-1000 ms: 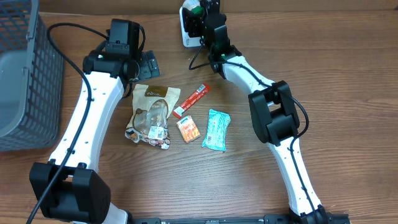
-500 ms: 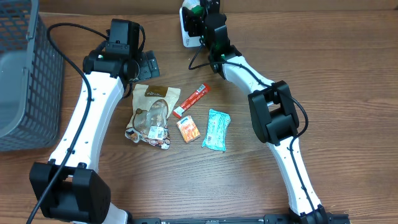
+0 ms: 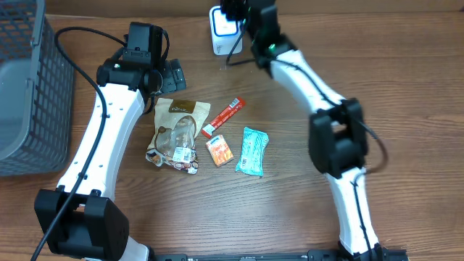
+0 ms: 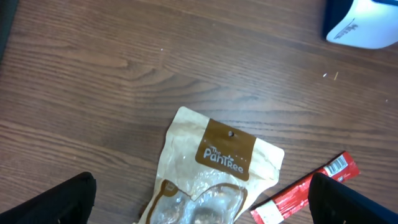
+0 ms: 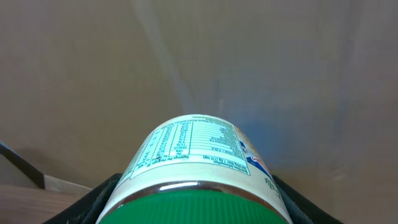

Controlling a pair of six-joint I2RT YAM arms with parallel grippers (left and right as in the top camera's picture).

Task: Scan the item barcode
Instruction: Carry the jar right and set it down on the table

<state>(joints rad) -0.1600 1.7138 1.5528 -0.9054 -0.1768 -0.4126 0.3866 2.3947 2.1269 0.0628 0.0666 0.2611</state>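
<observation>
1. While you are looking through the right wrist view, you are seeing the right gripper standing partly open and clamping a green-capped jar, one of its fingers on each flank just behind the cap.
2. You are holding that jar off the table at the far edge, just beside the white scanner. From overhead the wrist is covering it, so I cannot tell how it is facing the scanner.
3. By its look, you are handling a stiff, round container with a glossy label. It is probably light to middling in weight and not fragile, but slippery and apt to be rolling in the jaws. Gripping across the body below the cap, as now, is looking sound.
4. Its nutrition panel is facing the wrist camera, and no barcode is showing there.
5. Your left gripper is hanging with jaws spread fully wide and holding nothing, above the top of the tan pouch.
6. Compared with a second ago, your right arm is swinging. The elbow has shifted rightward, the scanner's front is showing more fully, and the green cap is no longer showing from overhead. The left arm and the pouch are lying as they were.
</observation>
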